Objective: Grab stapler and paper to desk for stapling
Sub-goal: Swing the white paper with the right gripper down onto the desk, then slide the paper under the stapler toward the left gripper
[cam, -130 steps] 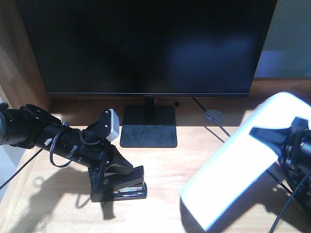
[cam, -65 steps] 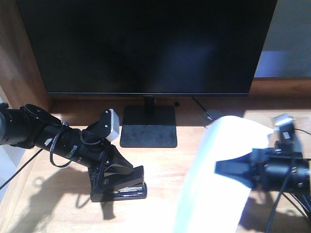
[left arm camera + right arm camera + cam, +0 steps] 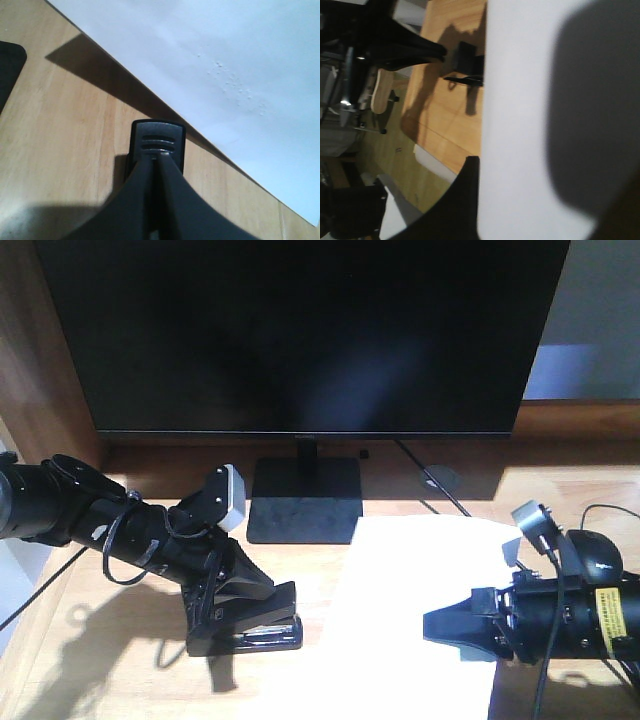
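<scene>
On my front feed I see a big monitor (image 3: 300,335) filling the top of the view, its screen black, standing on a flat black square base (image 3: 305,502) at centre. A thin black cable (image 3: 445,498) runs from behind the screen towards the right, passing a small grey round disc (image 3: 440,478). A black mouse (image 3: 594,552) sits near the right edge.
</scene>
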You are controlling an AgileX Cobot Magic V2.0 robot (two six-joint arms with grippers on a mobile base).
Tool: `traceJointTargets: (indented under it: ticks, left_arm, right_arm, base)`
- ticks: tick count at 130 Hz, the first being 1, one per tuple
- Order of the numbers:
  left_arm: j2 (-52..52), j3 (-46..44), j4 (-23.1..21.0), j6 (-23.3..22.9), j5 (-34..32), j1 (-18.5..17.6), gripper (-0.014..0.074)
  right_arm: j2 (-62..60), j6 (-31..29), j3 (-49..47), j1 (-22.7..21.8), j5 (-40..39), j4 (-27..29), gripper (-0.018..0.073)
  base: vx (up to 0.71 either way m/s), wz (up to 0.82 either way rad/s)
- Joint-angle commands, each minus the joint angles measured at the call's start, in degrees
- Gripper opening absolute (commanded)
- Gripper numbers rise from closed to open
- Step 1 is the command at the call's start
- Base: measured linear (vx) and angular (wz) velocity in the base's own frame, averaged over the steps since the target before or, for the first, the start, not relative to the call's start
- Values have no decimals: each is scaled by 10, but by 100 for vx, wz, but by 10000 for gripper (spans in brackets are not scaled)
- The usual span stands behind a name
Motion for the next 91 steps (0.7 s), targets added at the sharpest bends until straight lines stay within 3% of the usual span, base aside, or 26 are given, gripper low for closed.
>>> traceJointTargets:
  ticks: [1,53,91]
  left_arm:
    - [-26,-8,-26,-6,21,-2,-8]
    - [-26,-8,-26,-6,21,-2,-8]
    - [-26,-8,-26,-6,21,-2,-8]
  right_arm:
    - [12,-32,-12,0,3,-16,-3]
    - [73,-166,-13,1,-22,31,-3]
    - [73,-190,-13,1,-38,50,-3]
  base:
    - [0,0]
    - [0,0]
    - [0,0]
